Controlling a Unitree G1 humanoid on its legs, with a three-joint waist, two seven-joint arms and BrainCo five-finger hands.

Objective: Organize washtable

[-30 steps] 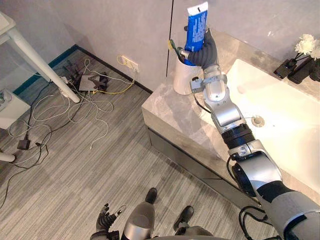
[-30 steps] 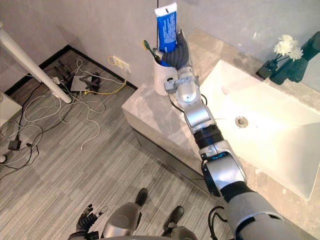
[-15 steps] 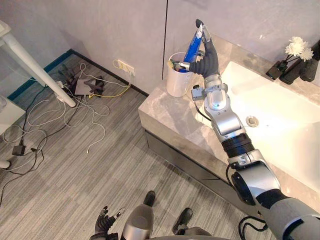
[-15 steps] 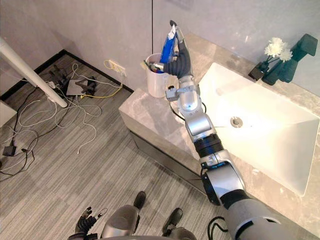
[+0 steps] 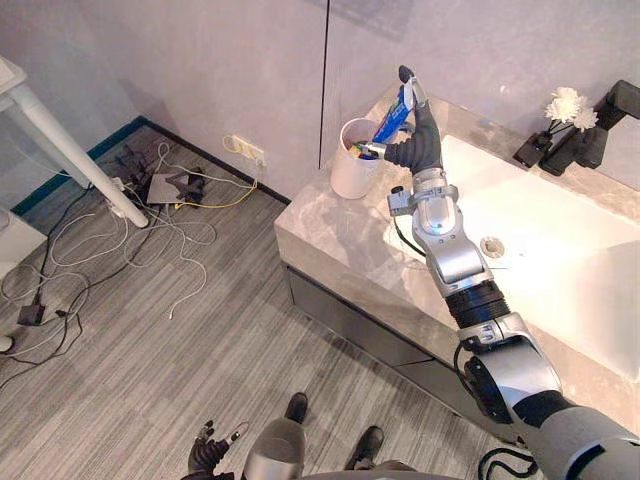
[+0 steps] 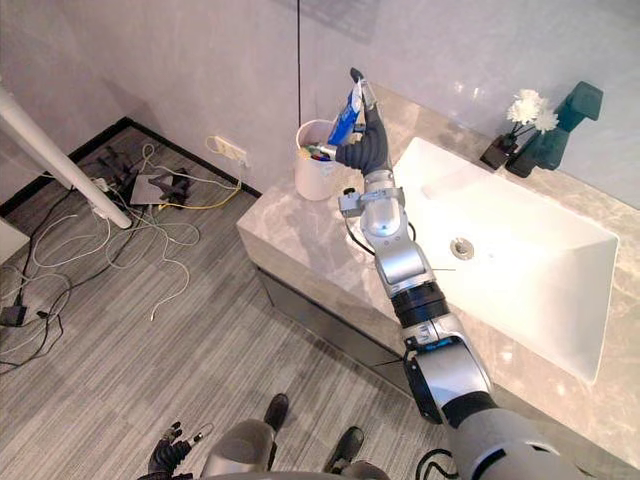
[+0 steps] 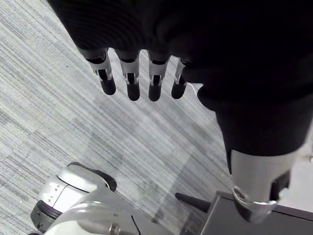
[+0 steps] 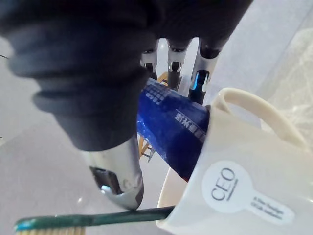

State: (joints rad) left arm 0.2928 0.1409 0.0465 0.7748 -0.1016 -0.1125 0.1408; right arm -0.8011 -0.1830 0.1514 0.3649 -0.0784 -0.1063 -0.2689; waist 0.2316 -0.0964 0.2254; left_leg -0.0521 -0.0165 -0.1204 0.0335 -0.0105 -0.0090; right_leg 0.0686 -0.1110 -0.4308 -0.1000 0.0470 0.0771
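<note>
Up at the 11 o'clock corner of the washtable (image 5: 330, 240), the right hand (image 5: 414, 148) stands just beside the white cup (image 5: 350, 172), at the cup's 3 o'clock. Its fingers (image 5: 407, 78) stretch straight up along the blue toothpaste tube (image 5: 392, 112) and the thumb sits apart. The tube's lower end is inside the cup, and it slants toward 1 o'clock. It seems to lean against the fingers rather than be pinched, though the right wrist view is too crowded to be sure. A green-handled toothbrush (image 8: 98, 218) also sticks out of the cup, crossing under the thumb.

The white basin (image 5: 560, 270) with its drain (image 5: 490, 245) lies at 4 o'clock of the cup. White flowers (image 5: 566, 103) in a dark vase (image 5: 527, 150) stand at the counter's 2 o'clock end.

On the floor at 9 o'clock of the washtable lie tangled cables (image 5: 150, 225), with a wall socket (image 5: 245, 150) and a white table leg (image 5: 70, 150) nearby.

The left hand (image 5: 207, 456) hangs at 6 o'clock above the floor, fingers relaxed and holding nothing.
</note>
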